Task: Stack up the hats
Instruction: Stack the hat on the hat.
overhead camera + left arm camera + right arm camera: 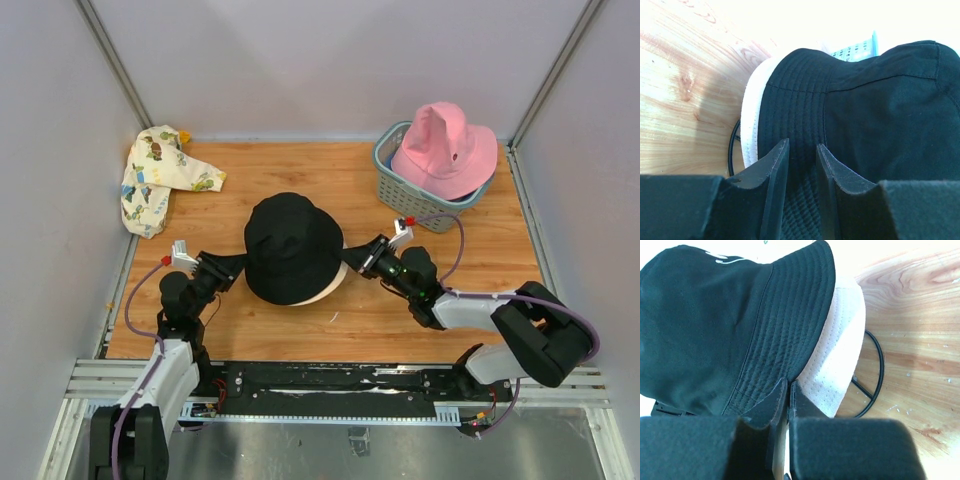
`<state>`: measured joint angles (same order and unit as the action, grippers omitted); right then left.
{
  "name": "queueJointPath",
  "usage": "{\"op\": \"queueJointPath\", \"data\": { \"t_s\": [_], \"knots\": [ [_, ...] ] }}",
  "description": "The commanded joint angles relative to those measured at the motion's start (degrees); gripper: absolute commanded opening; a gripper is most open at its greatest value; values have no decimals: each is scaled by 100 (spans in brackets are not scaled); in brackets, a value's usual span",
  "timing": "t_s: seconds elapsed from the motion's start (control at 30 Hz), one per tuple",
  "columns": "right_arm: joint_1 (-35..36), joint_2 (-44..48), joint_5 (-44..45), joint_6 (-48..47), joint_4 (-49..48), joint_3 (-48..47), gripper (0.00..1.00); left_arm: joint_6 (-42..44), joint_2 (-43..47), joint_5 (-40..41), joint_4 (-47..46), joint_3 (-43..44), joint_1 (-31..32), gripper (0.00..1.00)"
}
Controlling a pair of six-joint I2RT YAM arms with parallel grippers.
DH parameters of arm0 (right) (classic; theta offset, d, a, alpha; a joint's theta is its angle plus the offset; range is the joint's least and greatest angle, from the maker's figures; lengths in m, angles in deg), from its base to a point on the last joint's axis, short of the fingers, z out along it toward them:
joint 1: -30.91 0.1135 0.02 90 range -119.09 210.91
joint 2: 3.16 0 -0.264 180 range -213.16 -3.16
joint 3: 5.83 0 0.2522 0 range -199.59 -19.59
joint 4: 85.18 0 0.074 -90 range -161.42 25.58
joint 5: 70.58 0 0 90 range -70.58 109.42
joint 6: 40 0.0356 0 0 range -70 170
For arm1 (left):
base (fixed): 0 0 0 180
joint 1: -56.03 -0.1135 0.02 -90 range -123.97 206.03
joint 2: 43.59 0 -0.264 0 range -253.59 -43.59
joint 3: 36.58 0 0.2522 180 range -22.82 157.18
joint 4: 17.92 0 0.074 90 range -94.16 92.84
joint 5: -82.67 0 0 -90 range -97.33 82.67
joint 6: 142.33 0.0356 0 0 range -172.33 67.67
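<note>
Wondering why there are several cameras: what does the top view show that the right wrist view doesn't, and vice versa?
Top only: the pink hat atop the basket, patterned fabric at the left. Right wrist only: the right gripper shut at the black hat's brim edge, a black cord loop. Both: that hat over the cream hat.

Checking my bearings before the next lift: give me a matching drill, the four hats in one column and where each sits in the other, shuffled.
Hats:
1. black hat
2. pink hat
3. patterned hat
4. white hat

Places:
A. in the basket
B. back left corner of the table
C. underneath another hat
D. on top of another hat, mid-table

Pairs: 1-D, 2-A, 3-B, 4-C
</note>
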<state>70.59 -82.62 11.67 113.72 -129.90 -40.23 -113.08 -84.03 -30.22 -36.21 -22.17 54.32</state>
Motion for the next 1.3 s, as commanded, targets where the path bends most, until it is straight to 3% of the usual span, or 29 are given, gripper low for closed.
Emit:
{"op": "queueJointPath", "data": {
  "t_s": [0.0,1.27],
  "knots": [
    [147,-65,123,-173,-52,233,1,9,172,38,-30,-524,39,32],
    [154,-1523,105,-372,-706,33,1,181,-30,134,100,-777,224,27]
  ]
}}
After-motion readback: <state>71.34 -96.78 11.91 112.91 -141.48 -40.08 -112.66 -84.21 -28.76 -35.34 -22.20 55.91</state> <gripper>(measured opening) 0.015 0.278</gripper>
